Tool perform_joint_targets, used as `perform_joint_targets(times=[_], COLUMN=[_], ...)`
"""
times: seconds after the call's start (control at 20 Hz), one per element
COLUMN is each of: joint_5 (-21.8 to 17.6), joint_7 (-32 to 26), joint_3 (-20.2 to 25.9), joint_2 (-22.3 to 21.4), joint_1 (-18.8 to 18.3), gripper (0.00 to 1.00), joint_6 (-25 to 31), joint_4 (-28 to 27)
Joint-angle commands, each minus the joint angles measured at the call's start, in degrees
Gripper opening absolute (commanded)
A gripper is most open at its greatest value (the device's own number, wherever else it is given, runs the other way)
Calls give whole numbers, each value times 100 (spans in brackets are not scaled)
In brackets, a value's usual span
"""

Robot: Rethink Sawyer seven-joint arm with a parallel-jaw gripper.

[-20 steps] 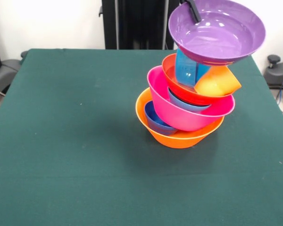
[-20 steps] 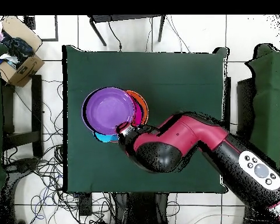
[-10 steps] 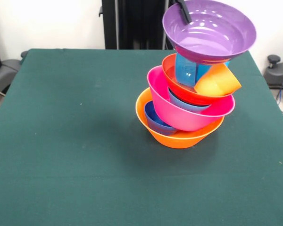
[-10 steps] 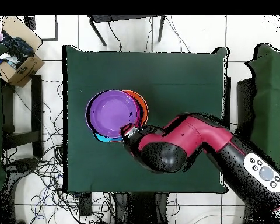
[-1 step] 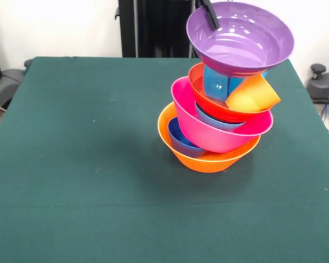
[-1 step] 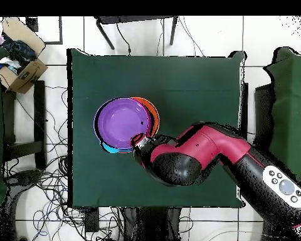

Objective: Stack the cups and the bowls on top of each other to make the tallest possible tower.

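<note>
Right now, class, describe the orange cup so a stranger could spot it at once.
Find the tower of bright bowls on the green table. Under the purple bowl on top, the orange cup lies tipped on its side in the red bowl, unlike the upright blue cup beside it.

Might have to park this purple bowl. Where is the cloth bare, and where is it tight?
In the front view, the green table is bare everywhere left of the tower and along the near edge in front of the large orange bowl. It is tight only on the right, where the hand holds the purple bowl over the stack.
</note>
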Motion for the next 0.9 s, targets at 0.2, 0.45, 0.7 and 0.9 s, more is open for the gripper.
perform_joint_targets(times=[0.2,0.45,0.7,0.9], joint_5=[-533,-533,-550,-584], joint_7=[-1259,-1339,-1419,-1288], joint_3=[-695,-693,-750,-759], joint_2=[245,226,299,313], joint_1=[230,206,228,261], gripper=[0,0,0,0], joint_6=[135,164,172,100], joint_4=[-47,-54,-105,-28])
